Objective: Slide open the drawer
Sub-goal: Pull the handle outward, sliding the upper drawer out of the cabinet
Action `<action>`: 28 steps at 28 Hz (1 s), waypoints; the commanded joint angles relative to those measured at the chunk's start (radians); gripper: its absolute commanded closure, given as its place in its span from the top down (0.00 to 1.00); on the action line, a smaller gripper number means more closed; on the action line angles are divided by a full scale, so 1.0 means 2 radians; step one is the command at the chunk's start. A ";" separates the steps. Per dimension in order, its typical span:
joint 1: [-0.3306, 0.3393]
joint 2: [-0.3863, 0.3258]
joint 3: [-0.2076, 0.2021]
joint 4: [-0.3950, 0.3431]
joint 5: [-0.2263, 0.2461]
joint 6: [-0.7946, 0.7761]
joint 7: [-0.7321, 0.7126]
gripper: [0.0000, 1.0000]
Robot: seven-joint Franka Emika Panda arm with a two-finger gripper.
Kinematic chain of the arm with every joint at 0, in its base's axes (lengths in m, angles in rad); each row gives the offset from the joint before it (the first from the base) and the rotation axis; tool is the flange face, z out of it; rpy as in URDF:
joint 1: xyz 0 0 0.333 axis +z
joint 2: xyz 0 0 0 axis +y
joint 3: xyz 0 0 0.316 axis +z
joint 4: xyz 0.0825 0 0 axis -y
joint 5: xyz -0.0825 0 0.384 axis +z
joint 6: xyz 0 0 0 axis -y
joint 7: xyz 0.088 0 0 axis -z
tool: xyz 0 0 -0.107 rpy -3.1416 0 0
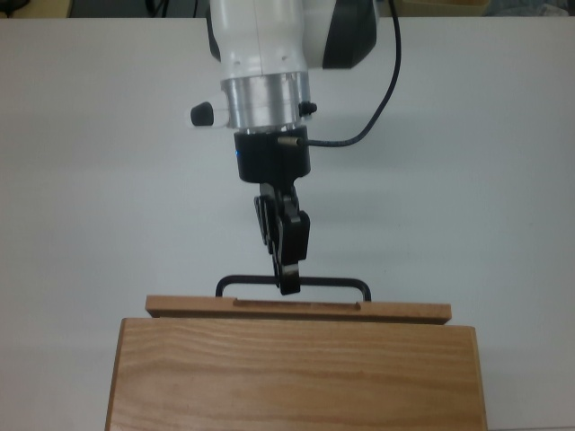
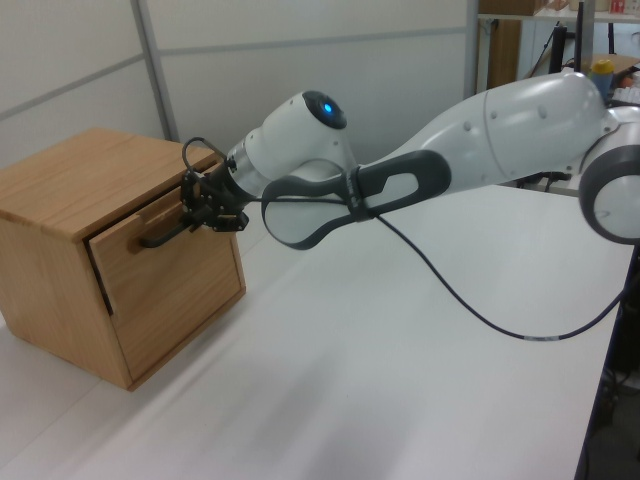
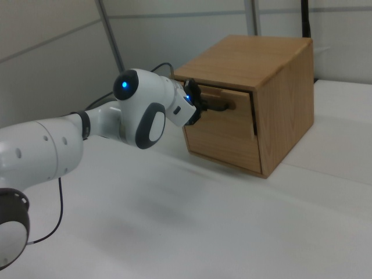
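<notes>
Top view: the gripper point(image 1: 287, 285) of the white Franka arm point(image 1: 268, 63) is reaching down the frame toward the wooden cabinet point(image 1: 296, 375) and is sitting at the middle of the black bar handle point(image 1: 334, 284), its two fingers closed together on the bar; the drawer point(image 1: 298, 309) is showing as a narrow pine strip jutting out just beyond the cabinet's front edge, on the side facing the arm, with the handle standing off its front panel; a black cable point(image 1: 382, 94) is looping from the wrist out to the top view's right, well away from the cabinet; the white table point(image 1: 99, 180) is carrying the cabinet. Left view: the cabinet point(image 2: 70, 190) is standing at the left view's left with the arm point(image 2: 500, 130) stretching in from the left view's right; the drawer point(image 2: 165, 270) is standing proud of the cabinet's front face, a dark gap showing along its edge nearest the cabinet body, and the gripper point(image 2: 192, 212) is clamping the handle point(image 2: 160, 236) at the drawer's upper part. Right view: the cabinet point(image 3: 273, 87) is sitting at the right view's right; the drawer front point(image 3: 224, 128) is protruding slightly from the cabinet's face toward the arm point(image 3: 139, 113), and the gripper point(image 3: 197, 106) is meeting the handle point(image 3: 220, 106) just in front of that panel.
</notes>
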 commanded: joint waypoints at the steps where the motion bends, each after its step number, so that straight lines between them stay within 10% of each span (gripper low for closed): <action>1: 0.009 -0.063 -0.004 -0.030 -0.004 -0.044 -0.008 0.00; 28: 0.008 -0.172 -0.002 -0.049 0.012 -0.406 -0.057 0.00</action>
